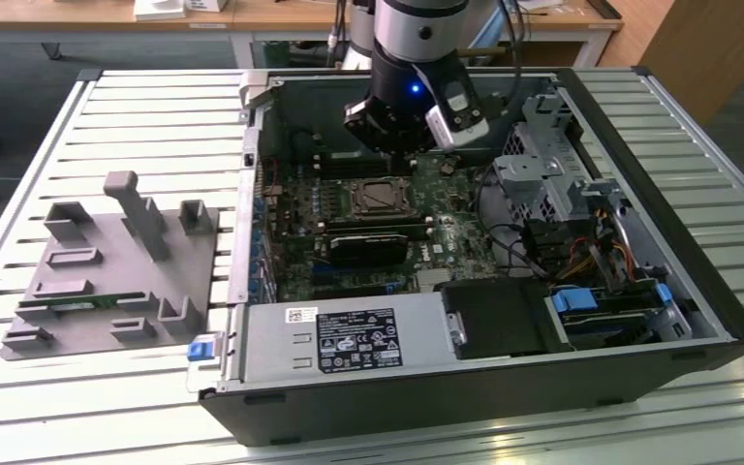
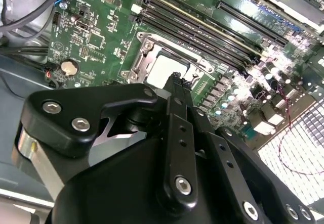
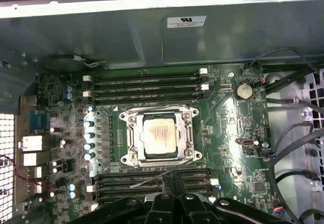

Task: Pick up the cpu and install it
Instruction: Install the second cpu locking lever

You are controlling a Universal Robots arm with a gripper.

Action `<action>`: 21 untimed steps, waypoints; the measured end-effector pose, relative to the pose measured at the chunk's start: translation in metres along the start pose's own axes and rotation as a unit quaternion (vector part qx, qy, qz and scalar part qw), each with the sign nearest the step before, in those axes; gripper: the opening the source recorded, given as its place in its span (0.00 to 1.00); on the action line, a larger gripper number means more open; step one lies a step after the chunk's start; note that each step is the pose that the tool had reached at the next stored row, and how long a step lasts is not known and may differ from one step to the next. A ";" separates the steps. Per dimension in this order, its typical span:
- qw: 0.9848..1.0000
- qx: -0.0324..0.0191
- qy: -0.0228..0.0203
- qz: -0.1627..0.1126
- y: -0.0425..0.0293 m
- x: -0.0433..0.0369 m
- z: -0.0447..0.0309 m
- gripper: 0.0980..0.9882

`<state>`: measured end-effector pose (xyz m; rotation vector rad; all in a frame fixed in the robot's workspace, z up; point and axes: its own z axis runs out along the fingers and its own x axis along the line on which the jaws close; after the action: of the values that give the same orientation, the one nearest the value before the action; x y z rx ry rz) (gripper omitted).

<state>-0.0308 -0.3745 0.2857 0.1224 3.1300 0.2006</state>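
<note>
From my remote station I saw the arm reaching down into the open computer case, which lay on its side on a slatted metal table. The gripper hung above the motherboard, near the back wall of the case. In the second wrist view the two black fingers stood pressed together, tip against tip, with nothing between them, so the gripper was clenched and held no object. In the first wrist view the finger tips also met in one closed line, above the lower row of memory slots.

The cpu was seated in its socket on the motherboard, its pale metal top plate facing up inside the silver frame. A thin wire lever ran slanted from the socket corner over the lower slots. In the exterior view the cpu showed as a dark square in the frame, just below the gripper. In the second wrist view the cpu was partly hidden behind the finger tips.

More memory slots lay on the other side of the socket, and a round coin battery sat beside them. On the exterior view's left a grey fixture tray with upright posts rested on the table, close beside the case. A black heatsink block lay on the board, near the socket.
</note>
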 end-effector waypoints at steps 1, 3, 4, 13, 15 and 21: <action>1.000 -0.001 0.000 0.000 -0.0002 0.0000 0.0014 0.01; 1.000 -0.001 0.000 0.000 -0.0006 0.0000 0.0047 0.01; 1.000 -0.001 0.001 0.000 -0.0008 0.0000 0.0065 0.01; 1.000 -0.001 0.002 0.000 -0.0026 0.0000 0.0215 0.01; 1.000 -0.001 0.002 0.000 -0.0029 0.0000 0.0235 0.01; 1.000 -0.001 0.003 0.000 -0.0043 0.0000 0.0359 0.01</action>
<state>-0.0308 -0.3742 0.2496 0.1232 3.1347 0.2055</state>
